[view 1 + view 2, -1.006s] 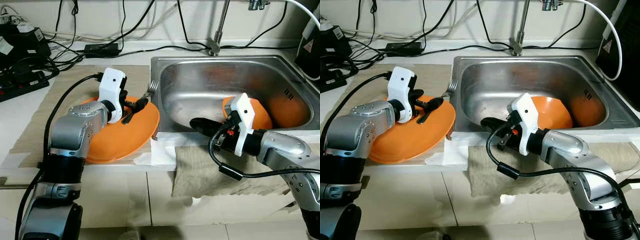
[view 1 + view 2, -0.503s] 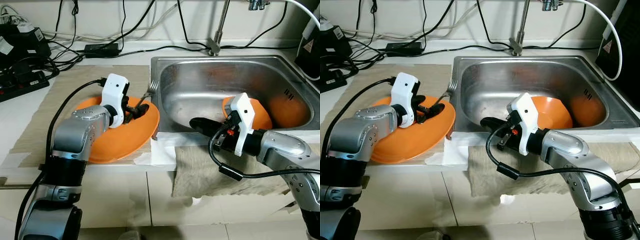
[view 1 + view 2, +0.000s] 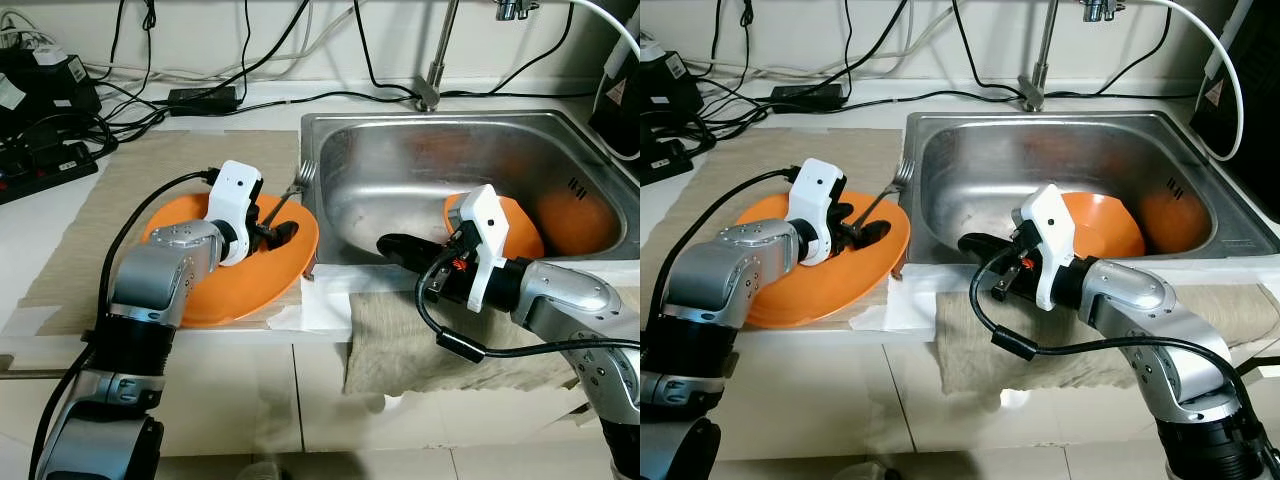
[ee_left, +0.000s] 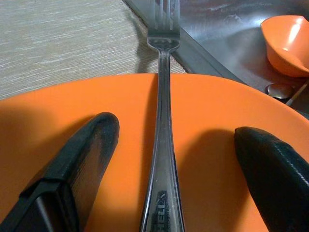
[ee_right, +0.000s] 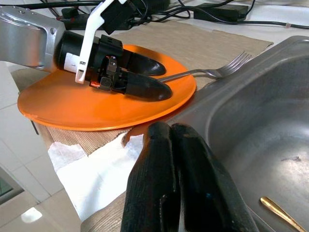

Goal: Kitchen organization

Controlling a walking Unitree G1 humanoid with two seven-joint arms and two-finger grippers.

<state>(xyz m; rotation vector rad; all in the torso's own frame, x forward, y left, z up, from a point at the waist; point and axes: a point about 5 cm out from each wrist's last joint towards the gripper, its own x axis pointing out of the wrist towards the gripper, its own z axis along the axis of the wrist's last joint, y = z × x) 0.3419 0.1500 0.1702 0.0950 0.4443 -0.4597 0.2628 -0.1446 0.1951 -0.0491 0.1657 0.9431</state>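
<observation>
An orange plate (image 3: 225, 285) lies on the beige mat left of the sink (image 3: 400, 130). A silver fork (image 4: 163, 145) rests on it, tines (image 3: 303, 178) reaching over the plate's edge toward the sink rim. My left gripper (image 3: 275, 232) sits low on the plate, open, one finger on each side of the fork handle without touching it. My right gripper (image 3: 395, 247) is shut and holds nothing, hovering at the sink's front rim. One orange bowl sits in the sink.
A gold spoon (image 5: 280, 210) lies on the sink floor. A grey cloth (image 3: 420, 340) hangs over the counter's front, beside a white paper towel (image 3: 322, 305). Cables and a power strip (image 3: 40, 165) crowd the back left. The faucet (image 3: 432, 90) rises behind the sink.
My left gripper has dropped lower onto the plate and shifted a little right. The right arm has stayed put.
</observation>
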